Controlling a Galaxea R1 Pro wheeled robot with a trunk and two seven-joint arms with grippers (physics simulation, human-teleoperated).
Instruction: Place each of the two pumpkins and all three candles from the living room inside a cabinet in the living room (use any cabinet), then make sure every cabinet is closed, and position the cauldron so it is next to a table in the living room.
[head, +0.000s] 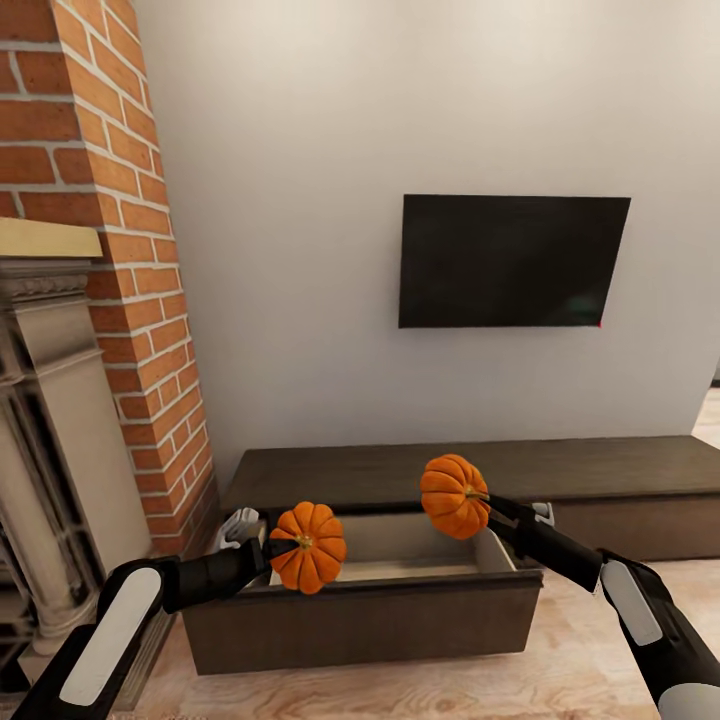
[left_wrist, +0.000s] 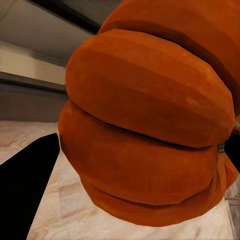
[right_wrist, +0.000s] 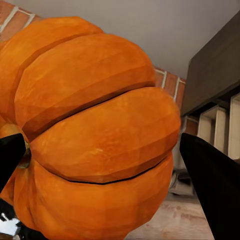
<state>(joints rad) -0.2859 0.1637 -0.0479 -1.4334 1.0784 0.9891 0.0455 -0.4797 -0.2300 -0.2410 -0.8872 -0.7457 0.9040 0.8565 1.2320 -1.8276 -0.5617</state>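
Left gripper (head: 268, 551): clamped on left pumpkin (head: 309, 546), apparently over open drawer (head: 400, 545).
Right gripper (head: 490, 512): clamped on right pumpkin (head: 455, 496), above cabinet (head: 620, 480).

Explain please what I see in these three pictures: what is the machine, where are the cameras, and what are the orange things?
It is a simulated robot with two black-and-white arms. The big picture comes from its head camera, looking down at a low brown cabinet with one drawer pulled open. The left end effector holds one pumpkin; the right end effector holds the other pumpkin. Both hang over the drawer. The two close-ups come from cameras on each wrist. A television hangs on the wall, beside a brick fireplace.
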